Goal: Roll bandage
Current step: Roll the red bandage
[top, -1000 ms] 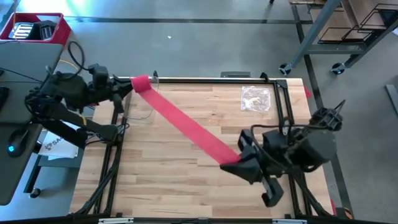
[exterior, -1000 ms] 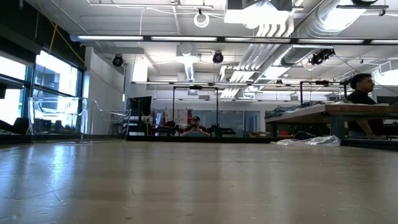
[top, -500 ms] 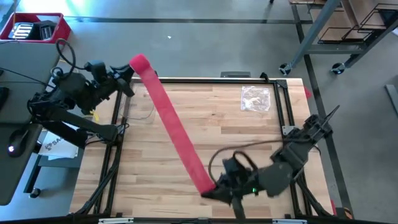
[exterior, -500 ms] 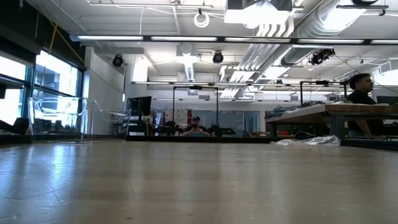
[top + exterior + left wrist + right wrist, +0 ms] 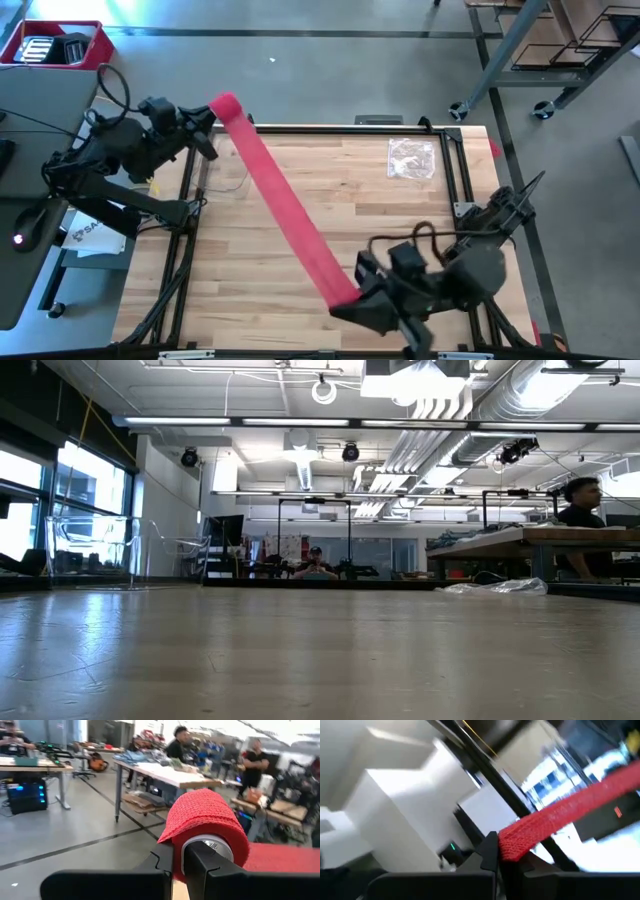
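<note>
- The bandage (image 5: 285, 205) is a long red strip stretched taut in the air above the worktop (image 5: 330, 170), running from the far left corner to the near right part.
- The left hand (image 5: 212, 125) is raised by the far left corner of the worktop, clenched on the far end of the bandage.
- In the left wrist view the red fabric (image 5: 205, 820) is wrapped over a small roll with a pale core, pinched between the dark fingers (image 5: 167, 862); the rest of the strip leads away behind it.
- The right hand (image 5: 350, 298) is above the near edge of the worktop, right of centre, clenched on the other end of the bandage.
- In the right wrist view the red end (image 5: 520, 840) sits just beside the finger (image 5: 490, 852), and the strip runs off taut from there.
- A crinkled clear bag (image 5: 411, 158) lies on the worktop near the far right corner, well apart from the bandage.
- In the low view the bag (image 5: 495, 587) rests at the far right of the worktop; neither hand nor the bandage shows there.
- A person (image 5: 582, 510) in dark clothes is at a bench in the room behind, on the right.
- A red bin (image 5: 60, 45) stands on the floor beyond the left arm.
</note>
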Robot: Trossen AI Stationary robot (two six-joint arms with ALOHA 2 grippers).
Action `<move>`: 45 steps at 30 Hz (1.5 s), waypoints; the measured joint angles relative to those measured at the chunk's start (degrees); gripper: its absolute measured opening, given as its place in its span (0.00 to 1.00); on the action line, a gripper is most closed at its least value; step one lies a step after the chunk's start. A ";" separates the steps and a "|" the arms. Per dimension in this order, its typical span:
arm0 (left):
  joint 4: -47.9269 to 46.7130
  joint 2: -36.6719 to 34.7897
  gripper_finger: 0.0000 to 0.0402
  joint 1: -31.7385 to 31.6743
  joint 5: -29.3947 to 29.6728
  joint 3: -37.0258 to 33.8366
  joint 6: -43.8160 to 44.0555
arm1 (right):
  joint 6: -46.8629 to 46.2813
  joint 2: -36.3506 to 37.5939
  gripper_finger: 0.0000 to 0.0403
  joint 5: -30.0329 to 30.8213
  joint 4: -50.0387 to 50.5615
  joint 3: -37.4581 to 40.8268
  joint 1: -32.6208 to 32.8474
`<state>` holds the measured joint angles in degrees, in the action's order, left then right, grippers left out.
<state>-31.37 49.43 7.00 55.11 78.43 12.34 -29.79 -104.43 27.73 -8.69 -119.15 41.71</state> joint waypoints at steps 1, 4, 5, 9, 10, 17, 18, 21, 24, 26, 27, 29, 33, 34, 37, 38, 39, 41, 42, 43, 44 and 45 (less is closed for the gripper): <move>-0.95 0.08 0.04 0.01 -0.82 0.00 0.02 | 1.51 0.18 0.00 -0.06 -1.66 0.00 -0.02; -4.62 0.97 0.04 -0.01 -2.91 0.03 0.44 | 3.95 0.98 0.00 -0.55 -6.79 0.00 -0.87; -6.39 1.44 0.04 -0.01 -3.90 0.04 0.38 | 4.81 1.16 0.00 -1.16 -8.78 -0.02 -1.26; -12.78 4.51 0.04 -0.01 -10.25 0.04 0.29 | 7.68 2.19 0.00 -3.43 -12.34 -0.04 -3.26; -14.12 5.56 0.04 -0.01 -12.40 0.03 0.69 | 7.74 2.59 0.00 -3.82 -12.09 -0.02 -3.81; -16.58 14.68 0.04 -0.01 -28.25 0.02 -0.79 | 12.23 6.69 0.00 -4.16 -11.08 -0.02 -8.93; -16.30 16.15 0.04 -0.01 -30.58 0.02 -1.60 | 13.53 7.60 0.00 -3.87 -11.06 -0.02 -9.60; -14.88 19.62 0.04 0.68 -36.19 0.02 -2.62 | 17.49 10.89 0.00 -0.93 -8.94 -0.02 -10.88; -12.10 22.32 0.04 1.92 -40.40 0.03 -3.88 | 19.38 14.52 0.00 3.84 -3.38 -0.02 -11.58; -9.31 23.48 0.04 3.00 -42.77 0.02 -4.62 | 19.78 16.91 0.00 7.29 1.01 -0.02 -11.88; -7.92 23.82 0.04 3.47 -43.50 0.02 -4.96 | 19.72 18.02 0.00 8.93 3.06 -0.02 -12.08; -5.03 24.02 0.04 4.29 -44.34 0.02 -4.98 | 19.75 20.13 0.00 11.76 6.38 -0.04 -12.49; -2.63 23.85 0.04 5.09 -46.04 0.02 -5.07 | 19.34 22.69 0.00 14.94 10.61 -0.04 -13.25; -2.72 23.77 0.04 5.08 -46.69 0.02 -5.08 | 19.35 23.02 0.00 15.07 11.37 -0.04 -13.45; -2.75 23.69 0.04 5.06 -51.53 0.02 -5.43 | 19.34 23.63 0.00 15.10 13.56 -0.04 -14.30; -2.66 23.74 0.04 5.08 -54.03 0.02 -5.46 | 19.33 23.84 0.00 15.14 14.45 -0.04 -14.67; -2.22 23.78 0.04 5.08 -56.77 0.02 -5.38 | 19.16 23.98 0.00 15.14 15.26 -0.04 -15.01; -0.26 23.78 0.04 5.48 -61.85 0.02 -4.52 | 16.63 24.20 0.00 15.36 18.53 -0.04 -16.00; 0.75 23.74 0.04 5.93 -63.62 0.02 -3.88 | 14.11 24.25 0.00 15.69 21.11 -0.04 -16.54; 2.02 23.74 0.04 6.56 -65.17 0.02 -3.47 | 11.12 24.26 0.00 15.78 24.25 -0.04 -17.10; 3.32 23.75 0.04 7.31 -66.67 0.04 -3.35 | 7.88 24.27 0.00 15.80 27.55 -0.05 -17.73; 3.84 23.79 0.04 8.05 -67.79 0.37 -3.02 | 4.71 24.27 0.00 15.82 31.09 -0.04 -18.30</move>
<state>-27.53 73.22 15.05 -12.69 78.80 9.31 -25.08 -80.17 43.54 22.40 -119.20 23.41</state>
